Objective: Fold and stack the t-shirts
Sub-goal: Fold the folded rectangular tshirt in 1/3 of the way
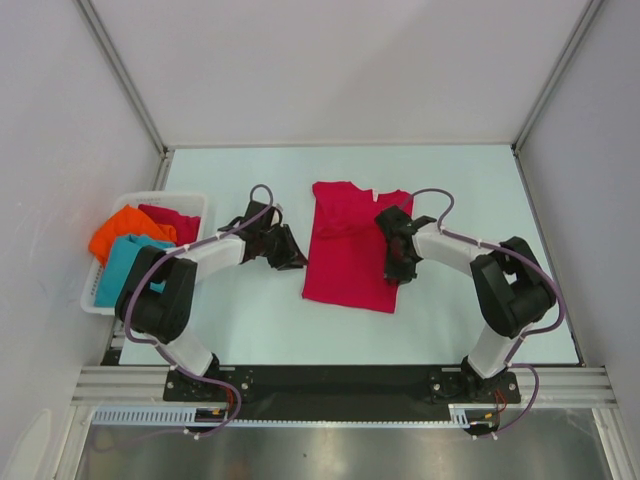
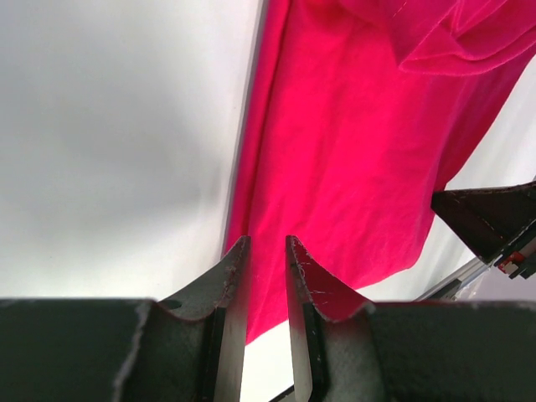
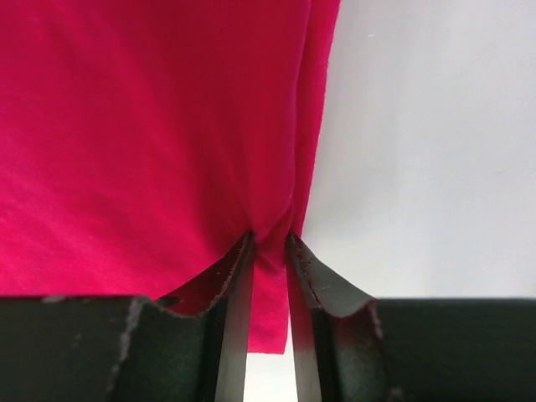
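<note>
A crimson red t-shirt point(image 1: 345, 250) lies partly folded on the middle of the table, its collar end toward the far side. My right gripper point(image 1: 399, 268) sits at the shirt's right edge, and in the right wrist view its jaws point(image 3: 268, 236) pinch a puckered fold of the red cloth point(image 3: 142, 126). My left gripper point(image 1: 290, 255) rests just off the shirt's left edge. In the left wrist view it point(image 2: 266, 241) stands slightly open, with nothing between the fingers and the shirt point(image 2: 352, 151) ahead of it. Orange point(image 1: 125, 230), teal point(image 1: 130, 262) and another red t-shirt point(image 1: 172, 220) lie in the basket.
A white slotted basket point(image 1: 150, 197) stands at the table's left edge, beside the left arm. White walls close in the table at the left, right and far sides. A metal rail runs along the near edge by the arm bases.
</note>
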You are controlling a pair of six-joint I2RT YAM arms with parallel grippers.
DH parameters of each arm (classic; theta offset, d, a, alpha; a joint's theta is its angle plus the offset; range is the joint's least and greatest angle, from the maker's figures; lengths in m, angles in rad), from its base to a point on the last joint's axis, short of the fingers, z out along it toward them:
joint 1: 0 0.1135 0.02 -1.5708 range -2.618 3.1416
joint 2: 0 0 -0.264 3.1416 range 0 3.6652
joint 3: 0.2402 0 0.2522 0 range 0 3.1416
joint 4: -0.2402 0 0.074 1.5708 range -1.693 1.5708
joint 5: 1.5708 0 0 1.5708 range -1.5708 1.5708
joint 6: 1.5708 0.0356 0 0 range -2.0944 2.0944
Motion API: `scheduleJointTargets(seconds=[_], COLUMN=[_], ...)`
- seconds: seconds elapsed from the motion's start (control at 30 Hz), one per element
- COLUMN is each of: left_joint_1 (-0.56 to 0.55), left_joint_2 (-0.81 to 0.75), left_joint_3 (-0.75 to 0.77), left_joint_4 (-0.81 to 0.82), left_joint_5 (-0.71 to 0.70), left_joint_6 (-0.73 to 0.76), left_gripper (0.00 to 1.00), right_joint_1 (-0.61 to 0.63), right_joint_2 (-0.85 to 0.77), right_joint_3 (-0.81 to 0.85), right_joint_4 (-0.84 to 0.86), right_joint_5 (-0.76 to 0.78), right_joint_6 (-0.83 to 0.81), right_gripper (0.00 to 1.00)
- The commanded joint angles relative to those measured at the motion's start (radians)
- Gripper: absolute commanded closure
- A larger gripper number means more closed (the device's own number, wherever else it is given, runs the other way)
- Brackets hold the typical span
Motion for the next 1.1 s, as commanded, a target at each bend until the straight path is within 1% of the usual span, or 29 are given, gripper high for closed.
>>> scheduleJointTargets(seconds=[0.0, 0.03, 0.1, 0.13, 0.23, 0.33, 0.6, 1.07], left_joint_1=[-0.008, -0.009, -0.016, -0.019, -0.029, -0.042, -0.063, -0.063], left_joint_2=[-0.024, -0.022, -0.021, -0.016, -0.011, -0.004, 0.002, -0.022], left_joint_3=[-0.007, -0.010, -0.012, -0.013, -0.019, -0.025, -0.070, -0.065], left_joint_4=[0.044, 0.049, 0.055, 0.058, 0.070, 0.076, 0.116, 0.089], left_joint_5=[0.000, 0.000, 0.000, 0.000, 0.000, -0.001, -0.001, -0.029], left_joint_6=[0.001, -0.002, -0.005, -0.008, -0.013, -0.018, -0.031, -0.014], left_gripper=[0.72, 0.72, 0.72, 0.73, 0.73, 0.73, 0.73, 0.73], right_joint_1=[0.016, 0.019, 0.021, 0.021, 0.025, 0.025, 0.034, 0.041], right_joint_2=[-0.030, -0.032, -0.035, -0.038, -0.044, -0.052, -0.076, -0.082], right_joint_3=[-0.008, -0.008, -0.010, -0.011, -0.018, -0.024, -0.042, -0.025], right_joint_4=[-0.005, -0.005, -0.007, -0.007, -0.007, -0.008, -0.015, -0.033], right_joint_5=[-0.001, -0.001, 0.002, 0.002, 0.002, 0.002, 0.012, 0.025], right_joint_6=[0.019, 0.020, 0.019, 0.019, 0.019, 0.022, 0.030, 0.030], right_gripper=[0.75, 0.79, 0.82, 0.85, 0.91, 0.94, 0.94, 0.94])
